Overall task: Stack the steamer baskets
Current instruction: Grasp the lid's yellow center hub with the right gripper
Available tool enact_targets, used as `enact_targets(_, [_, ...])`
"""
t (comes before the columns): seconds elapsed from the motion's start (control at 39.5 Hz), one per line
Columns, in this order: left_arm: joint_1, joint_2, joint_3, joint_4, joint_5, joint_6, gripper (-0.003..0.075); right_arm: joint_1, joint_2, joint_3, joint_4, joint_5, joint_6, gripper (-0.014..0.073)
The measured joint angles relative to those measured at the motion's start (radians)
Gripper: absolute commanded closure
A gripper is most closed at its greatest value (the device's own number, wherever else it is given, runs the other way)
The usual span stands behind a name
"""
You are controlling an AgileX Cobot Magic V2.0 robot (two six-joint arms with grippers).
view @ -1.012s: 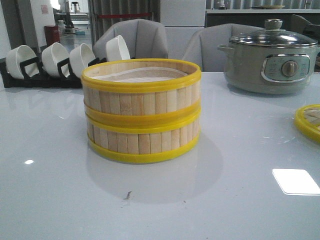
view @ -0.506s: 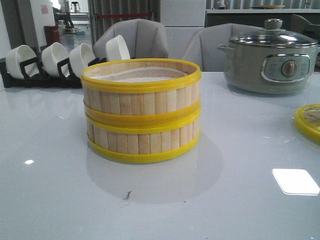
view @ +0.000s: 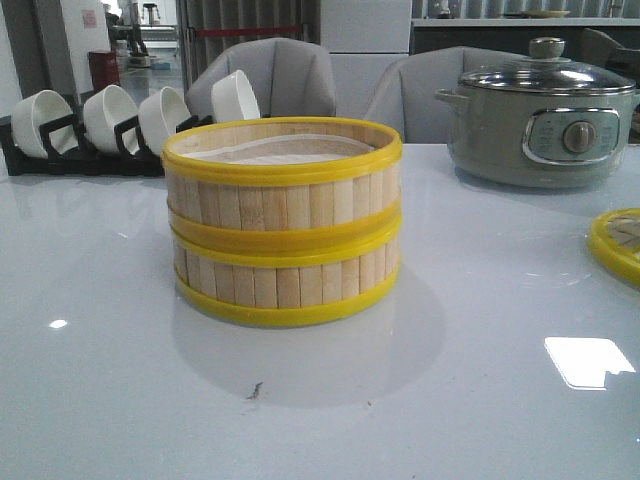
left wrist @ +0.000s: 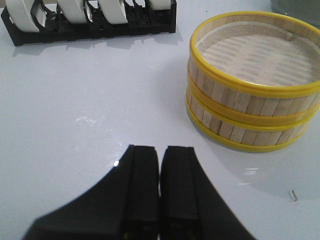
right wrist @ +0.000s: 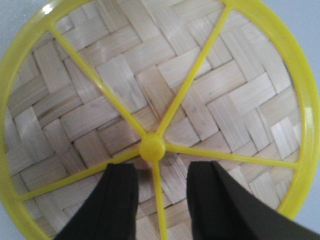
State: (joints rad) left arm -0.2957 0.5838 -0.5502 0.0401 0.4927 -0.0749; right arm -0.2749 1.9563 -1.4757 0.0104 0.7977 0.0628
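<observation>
Two steamer baskets stand stacked in the middle of the table, the upper basket (view: 283,178) resting squarely on the lower basket (view: 285,283); the stack also shows in the left wrist view (left wrist: 252,95), with a pale liner inside the top one. My left gripper (left wrist: 159,150) is shut with nothing between its fingers, over bare table, apart from the stack. My right gripper (right wrist: 161,167) is open, hovering over the woven bamboo lid (right wrist: 100,95), its fingers straddling one yellow spoke just short of the centre knob (right wrist: 152,148). Neither arm shows in the front view.
A grey-green electric pot (view: 541,120) with glass lid stands at the back right. A black rack of white bowls (view: 110,125) lines the back left. The woven lid's rim (view: 612,245) peeks in at the right edge. Grey chairs sit behind the table.
The baskets have not moved. The bright reflection on the table at the lower right has changed shape, with a notch now cut in its corner.
</observation>
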Motion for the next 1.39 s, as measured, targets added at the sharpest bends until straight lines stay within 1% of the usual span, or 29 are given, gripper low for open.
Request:
enact_targets(0.51, [0.000, 0.000, 0.000, 0.000, 0.000, 0.000, 0.0636, -0.001, 0.015, -0.007, 0.000, -0.070, 0.000, 0.0233])
enact_targets(1.14, [0.000, 0.000, 0.000, 0.000, 0.000, 0.000, 0.0636, -0.001, 0.045, -0.008, 0.029, -0.094, 0.000, 0.0240])
enact_targets(1.19, [0.000, 0.000, 0.000, 0.000, 0.000, 0.000, 0.0636, -0.001, 0.045, -0.008, 0.029, -0.094, 0.000, 0.0284])
enact_targets(1.37, [0.000, 0.000, 0.000, 0.000, 0.000, 0.000, 0.0636, -0.001, 0.045, -0.011, 0.035, -0.094, 0.000, 0.0542])
enact_targets(1.39, [0.000, 0.000, 0.000, 0.000, 0.000, 0.000, 0.0636, -0.001, 0.045, -0.011, 0.036, -0.094, 0.000, 0.0547])
